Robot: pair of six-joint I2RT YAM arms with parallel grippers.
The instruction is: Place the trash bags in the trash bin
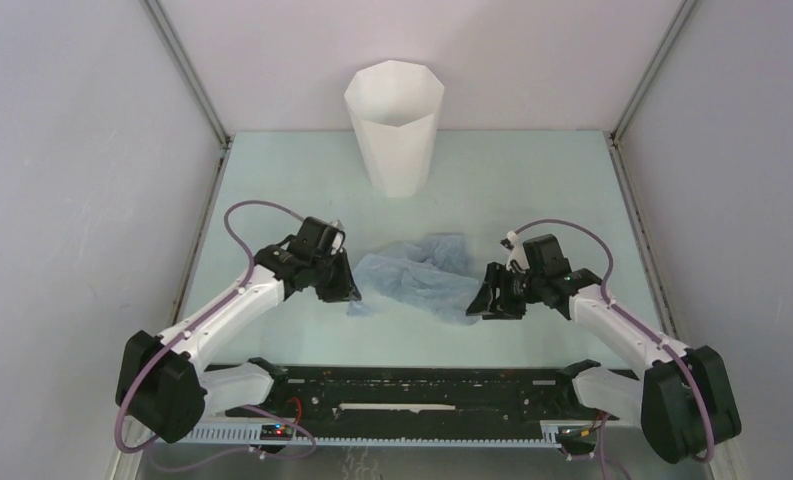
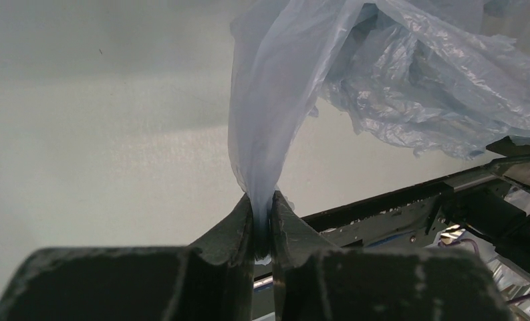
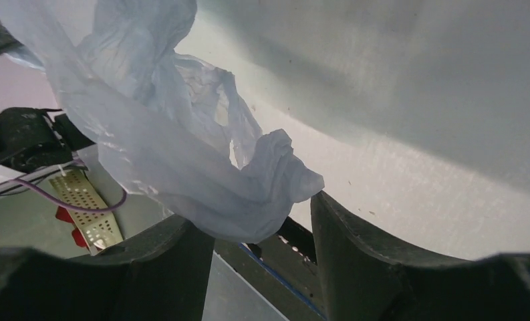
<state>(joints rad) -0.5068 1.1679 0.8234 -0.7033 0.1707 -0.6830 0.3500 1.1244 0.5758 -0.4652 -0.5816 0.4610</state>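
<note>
Two claws on one bag, and only one of them has a hold! Your left gripper (image 2: 262, 198) is clamped tight on a pinched-up fold of the pale-blue trash bag (image 1: 418, 274), and in the left wrist view the film rises out of the jaws in a narrow, taut pleat. Your right gripper (image 3: 250, 212) is only part open. A crumpled lobe of the bag hangs down between its fingers (image 3: 355, 254), and I'd call that draped, not gripped. From above, the bag sits over the middle of the table (image 1: 532, 190), strung left to right between the two claws with its long axis across the table. How much of it rests on the surface, I can't tell. Now here's what the next move turns on: the trash bin (image 1: 394, 125) stands upright at the far edge, mouth open, well apart from the bag and beyond it, a shade left of centre. So your left arm is the nearer one, and it's the one with the grip. The bag looks wider than that mouth, so my read is you want the right jaws to bite that lobe before you carry it away from you, or the loose end may trail and catch the rim
</note>
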